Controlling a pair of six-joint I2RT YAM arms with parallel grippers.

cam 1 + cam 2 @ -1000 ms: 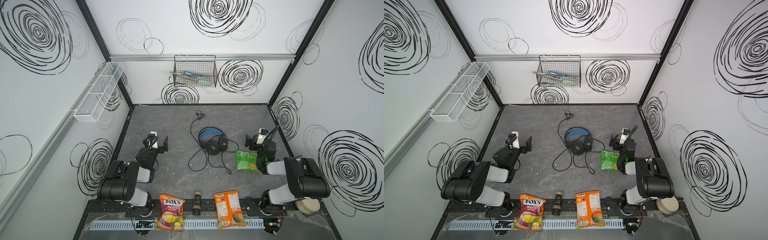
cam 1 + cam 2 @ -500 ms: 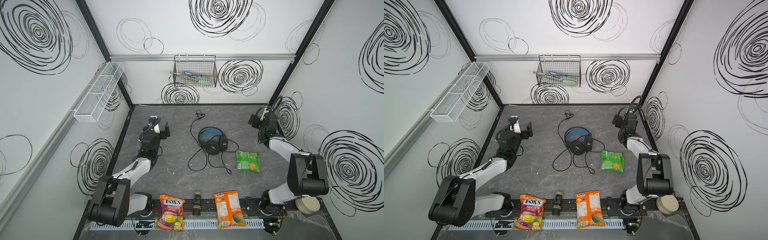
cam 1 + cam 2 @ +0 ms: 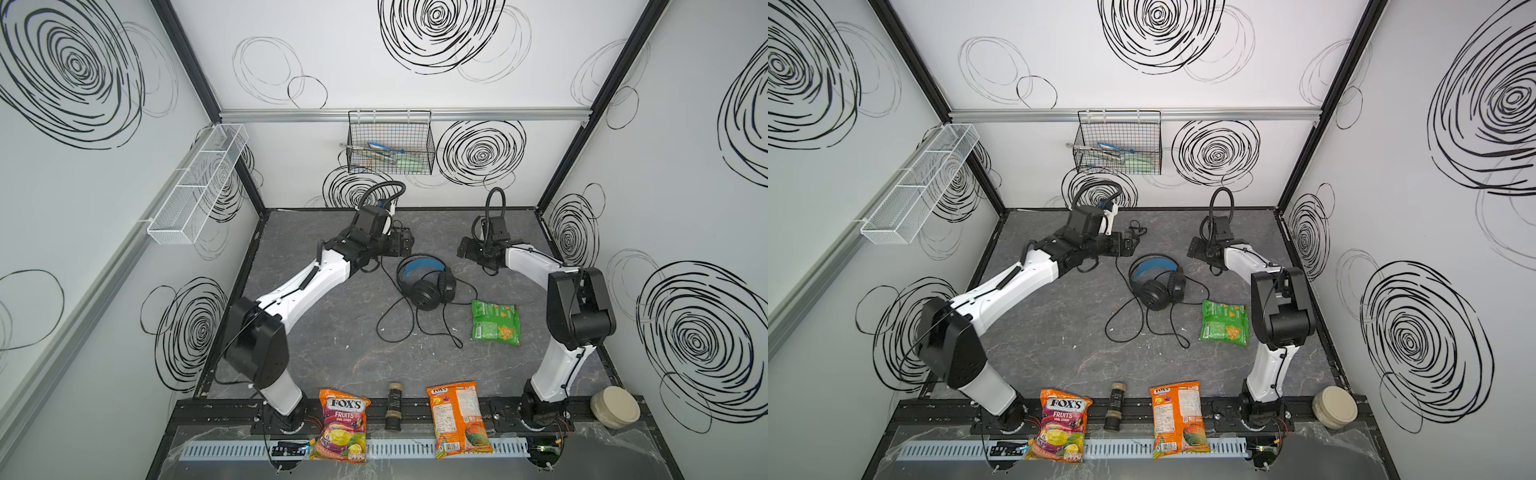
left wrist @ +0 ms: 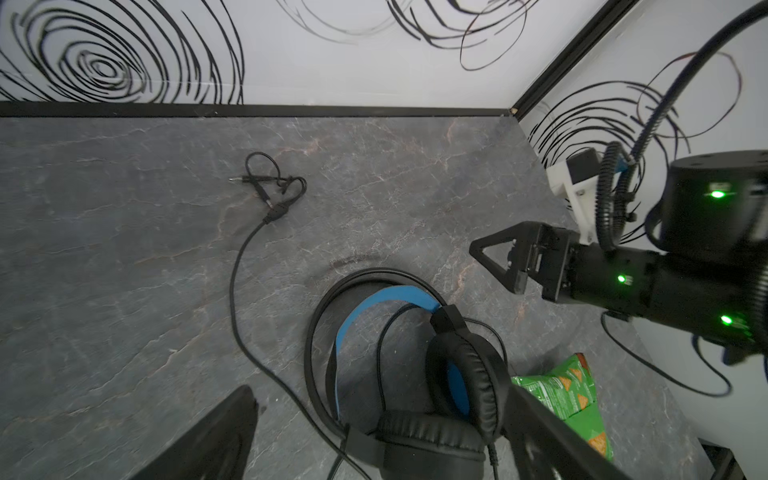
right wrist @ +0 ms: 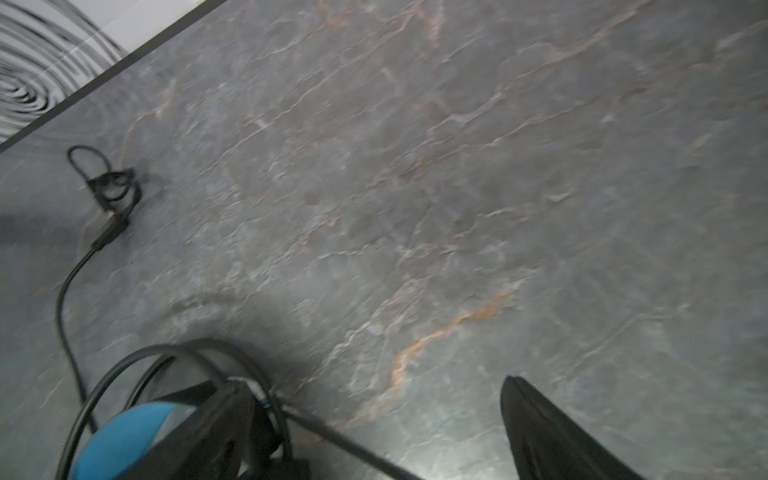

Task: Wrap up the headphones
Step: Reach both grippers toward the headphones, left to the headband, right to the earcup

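While both arms reach over the table [image 3: 332, 345], the left gripper [image 3: 1128, 244] hangs wide open and empty near the cable [image 3: 384, 286] plug. The headphones [image 3: 426, 286] lie flat mid-table with the cable sprawled loose. The right gripper [image 3: 465, 250] is open just beyond them, apparently empty, though its wrist view is blurred.

Both the left arm [image 3: 307, 282] and the right arm [image 3: 536, 266] had smooth white link shells between bulky black joint housings. A black ribbed hose [image 3: 380, 187] looped at each wrist, and thin red and black wires [image 3: 559, 428] trailed at the bases. Small green lights [image 4: 717, 194] glowed on the right arm's black wrist blocks, beside a white bracket [image 4: 567, 187]. The right gripper [image 4: 492, 259] had black fingers [image 4: 498, 235] framed as open triangles.
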